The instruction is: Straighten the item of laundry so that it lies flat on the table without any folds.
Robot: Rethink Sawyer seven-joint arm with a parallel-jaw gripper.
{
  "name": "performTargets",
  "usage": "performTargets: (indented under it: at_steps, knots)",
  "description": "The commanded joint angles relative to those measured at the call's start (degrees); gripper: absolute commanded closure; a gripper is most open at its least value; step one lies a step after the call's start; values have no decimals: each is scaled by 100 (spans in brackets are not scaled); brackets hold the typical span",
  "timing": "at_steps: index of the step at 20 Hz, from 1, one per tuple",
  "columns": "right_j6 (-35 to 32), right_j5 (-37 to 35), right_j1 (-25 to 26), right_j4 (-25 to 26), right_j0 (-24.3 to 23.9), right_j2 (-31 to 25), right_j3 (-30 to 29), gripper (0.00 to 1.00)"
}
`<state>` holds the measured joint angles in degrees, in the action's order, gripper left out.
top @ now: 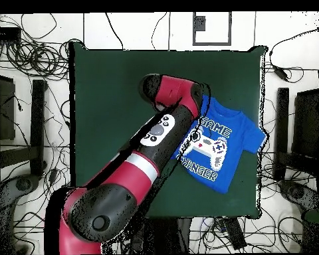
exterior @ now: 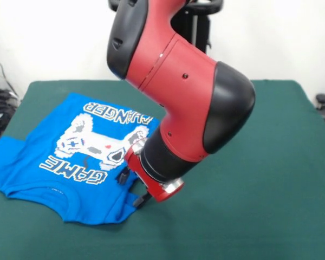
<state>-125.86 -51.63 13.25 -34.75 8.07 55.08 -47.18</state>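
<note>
The blue T-shirt (exterior: 70, 157) lies print side up on the left half of the front view, its "GAME CHANGER" lettering and controller graphic mostly spread, on the dark green table (exterior: 260, 206); in the overhead view the same shirt (top: 222, 146) sits right of centre, close to the table's right edge, turned at an angle. It looks largely flat, but in the front view the lower right corner runs under the robot's wrist and that part is hidden, so a fold may lie there unseen. The sleeve at the left of the front view reaches the table edge and may hang over it. The gripper (exterior: 141, 199) shows as two dark fingers below the red wrist ring, low at the shirt's lower right edge; it is spread wide open, though the overhead view hides it behind the arm (top: 165, 126). The main risk, as I judge it, is a drag toward the left of the front view: the shirt already sits near that edge, and a pull that way could slide the sleeve further off the table. A second risk is the fingers pressing fabric without gripping it, so that a sideways sweep bunches the hem into new wrinkles instead of smoothing it. Lifting too high with only one corner held could also flip that corner over the print.
</note>
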Motion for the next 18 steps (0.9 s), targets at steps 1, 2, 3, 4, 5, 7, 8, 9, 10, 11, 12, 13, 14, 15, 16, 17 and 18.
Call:
performTargets:
  at_steps: [1, 2, 3, 4, 5, 7, 8, 9, 10, 11, 12, 13, 14, 15, 16, 17, 18]
  knots:
    - [-2050, -697, 593, -410, 206, -635, 701, 0]
    - [-2072, -715, 605, -410, 207, -627, 724, 0]
    - [-2086, -714, 606, -404, 210, -635, 725, 0]
    - [-2093, -704, 595, -392, 222, -652, 700, 0]
    - [-2103, -695, 588, -384, 227, -673, 688, 0]
    - [-2115, -692, 587, -370, 214, -695, 706, 0]
    - [-2123, -694, 587, -365, 209, -709, 714, 0]
    - [-2130, -679, 584, -358, 212, -729, 712, 0]
    - [-2139, -682, 584, -354, 206, -739, 723, 0]
    - [-2148, -686, 585, -351, 201, -750, 733, 0]
    - [-2164, -693, 589, -347, 192, -746, 752, 0]
    - [-2168, -682, 590, -343, 193, -758, 755, 0]
    - [-2180, -673, 594, -350, 180, -777, 767, 0]
    - [-2188, -670, 600, -344, 180, -780, 777, 0]
    - [-2202, -685, 600, -349, 169, -790, 790, 0]
    - [-2201, -699, 590, -345, 167, -792, 786, 0]
    - [-2200, -713, 579, -341, 165, -794, 782, 0]
